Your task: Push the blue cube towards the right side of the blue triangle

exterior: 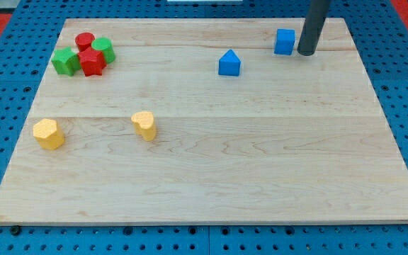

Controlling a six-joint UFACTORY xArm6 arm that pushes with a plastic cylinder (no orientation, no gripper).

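My tip (305,53) rests just right of the blue cube (284,41), far right of the blue triangle (229,63). No claw is fitted. Approach done; next, likely a leftward push.

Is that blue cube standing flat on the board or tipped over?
Flat: the blue cube sits squarely on the board, my tip just right.
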